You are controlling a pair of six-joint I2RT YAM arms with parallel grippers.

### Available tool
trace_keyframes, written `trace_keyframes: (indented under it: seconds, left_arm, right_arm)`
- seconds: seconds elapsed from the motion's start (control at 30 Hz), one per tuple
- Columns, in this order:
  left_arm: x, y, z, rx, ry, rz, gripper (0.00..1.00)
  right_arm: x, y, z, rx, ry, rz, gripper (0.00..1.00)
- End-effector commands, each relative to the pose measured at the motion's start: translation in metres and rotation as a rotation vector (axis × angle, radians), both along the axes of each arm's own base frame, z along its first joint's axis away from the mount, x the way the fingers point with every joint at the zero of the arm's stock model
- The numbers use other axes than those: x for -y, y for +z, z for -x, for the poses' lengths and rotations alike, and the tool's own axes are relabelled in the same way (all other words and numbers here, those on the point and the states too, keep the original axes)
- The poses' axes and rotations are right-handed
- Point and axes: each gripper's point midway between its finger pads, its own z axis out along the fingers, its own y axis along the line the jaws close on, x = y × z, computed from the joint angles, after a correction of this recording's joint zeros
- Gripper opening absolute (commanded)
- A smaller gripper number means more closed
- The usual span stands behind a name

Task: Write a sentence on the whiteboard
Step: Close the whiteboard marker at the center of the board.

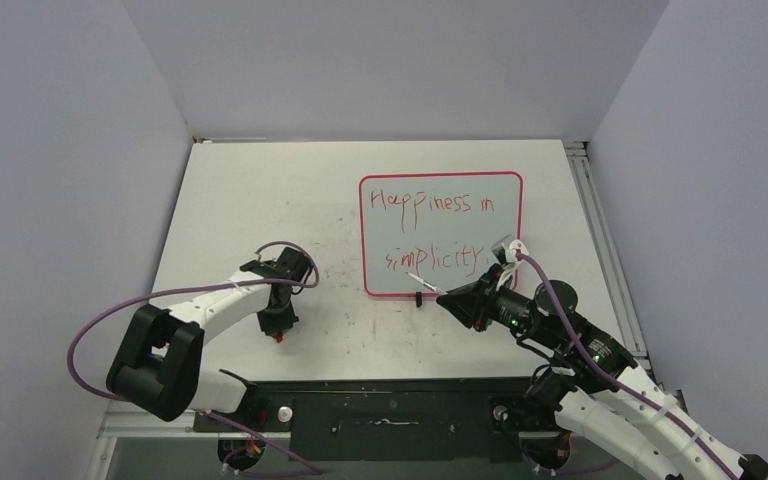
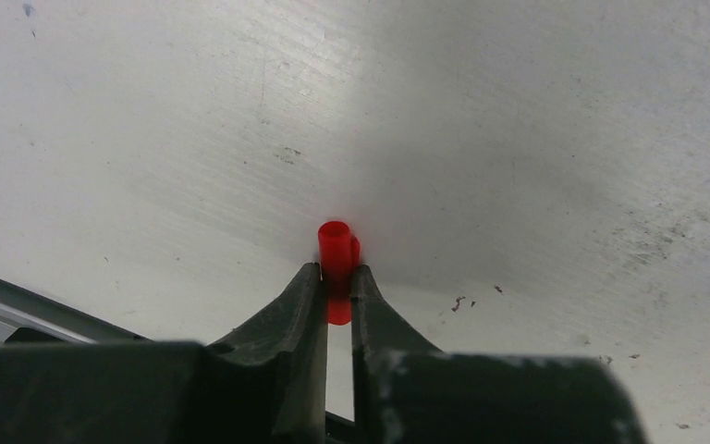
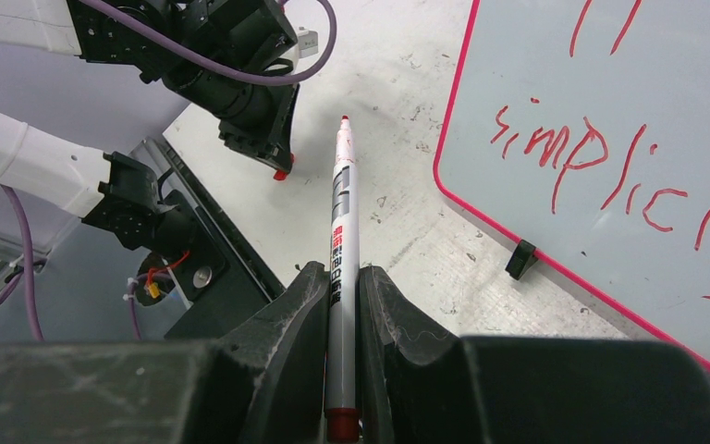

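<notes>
Just beyond the right gripper [image 3: 337,277] lies the whiteboard [image 1: 500,240], carrying the sentence [image 1: 435,203] in red. This gripper is clamped on a marker [image 3: 343,231], its tip off the board. Well apart, the left gripper [image 2: 337,273] pinches a red cap [image 2: 335,242].

Whiteboard [image 1: 450,232]: pale grey-white, rounded corners, thin pink-red rim, small black clip feet; lying flat, right of centre. Sentence [image 1: 430,204]: thin red handwriting, two lines, "Happiness in" above "simplicity".
</notes>
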Motion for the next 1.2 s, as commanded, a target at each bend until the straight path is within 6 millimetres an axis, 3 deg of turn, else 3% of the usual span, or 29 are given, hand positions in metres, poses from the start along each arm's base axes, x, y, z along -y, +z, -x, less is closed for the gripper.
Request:
trace_keyframes:
  seconds: [0.0, 0.17, 0.47, 0.6, 0.8, 0.9, 1.0, 1.17]
  left_arm:
    - [0.016, -0.006, 0.000, -0.031, -0.044, 0.064, 0.00]
    - [0.040, 0.007, -0.011, 0.024, -0.181, 0.106, 0.00]
    - [0.103, 0.072, -0.051, 0.356, -0.534, 0.226, 0.00]
    - [0.137, 0.102, -0.054, 0.510, -0.729, 0.305, 0.00]
    - [0.189, 0.140, -0.033, 0.661, -1.054, 0.427, 0.00]
    - [0.209, 0.151, -0.015, 0.711, -1.215, 0.427, 0.00]
    - [0.227, 0.154, 0.009, 0.747, -1.358, 0.423, 0.00]
    - [0.239, 0.143, 0.032, 0.751, -1.478, 0.399, 0.00]
  right_arm:
    - [0.002, 0.028, -0.006, 0.067, -0.024, -0.039, 0.05]
    - [-0.002, 0.016, -0.009, 0.027, -0.017, -0.011, 0.05]
    - [-0.014, -0.025, -0.016, -0.119, 0.009, 0.084, 0.05]
    - [-0.017, -0.039, -0.018, -0.187, 0.056, 0.100, 0.05]
    - [-0.016, -0.045, -0.005, -0.272, 0.207, 0.090, 0.05]
    - [-0.015, -0.033, 0.008, -0.305, 0.310, 0.037, 0.05]
    - [-0.013, -0.026, 0.014, -0.348, 0.358, 0.018, 0.05]
    - [-0.010, -0.027, 0.026, -0.413, 0.416, 0.068, 0.05]
